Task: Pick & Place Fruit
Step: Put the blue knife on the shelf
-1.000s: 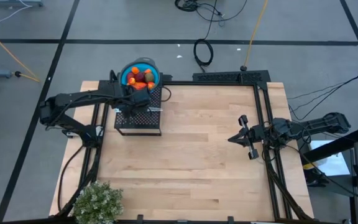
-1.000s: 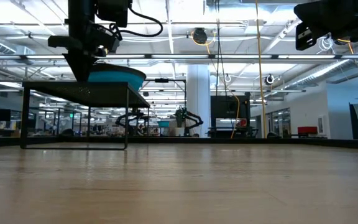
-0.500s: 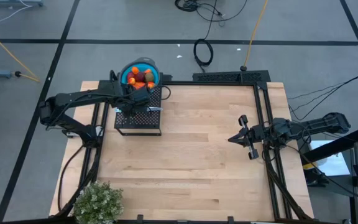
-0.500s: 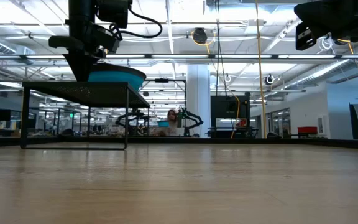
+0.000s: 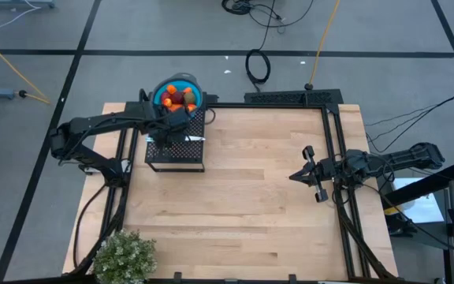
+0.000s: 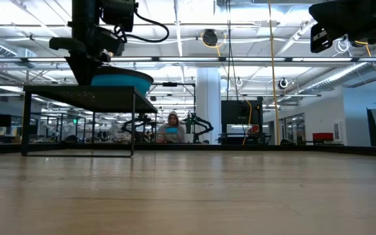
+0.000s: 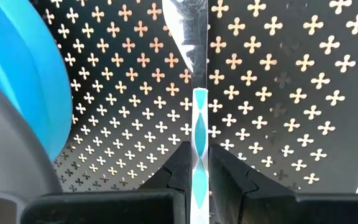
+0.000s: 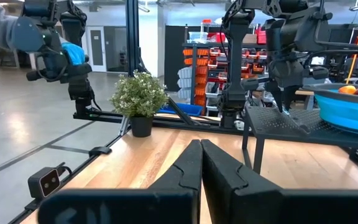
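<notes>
The fruit (image 5: 180, 99) is a heap of small orange, red and olive pieces in a blue bowl (image 5: 157, 95), whose base sits on the far part of a black perforated stand (image 5: 176, 155). My left gripper (image 7: 199, 157) hovers over the stand's top beside the bowl (image 7: 17, 81) and is shut on a slim blue-handled knife (image 7: 199, 118). In the low view it (image 6: 87, 68) comes down onto the stand (image 6: 83, 96). My right gripper (image 5: 299, 175) waits shut near the table's right edge, raised above the wood. My left gripper pinches the knife's blue-and-white handle (image 7: 199, 127) between its two fingers, one on each side, coming from above and pointing down at the stand's top. The silver blade (image 7: 188, 31) runs on past the fingertips over the perforated plate (image 7: 278, 93). Whether the knife rests on the plate I cannot tell.
A bushy green plant (image 5: 123, 256) stands at the table's near left corner. Black rails run along the table's left, right and far sides. Bare wood (image 5: 243, 197) lies between the stand and my right gripper. A person shows far off in the room behind (image 6: 172, 126).
Neither arm has visibly moved, and the bowl and the knife stay where they were. A person has come into sight in the room behind the table.
</notes>
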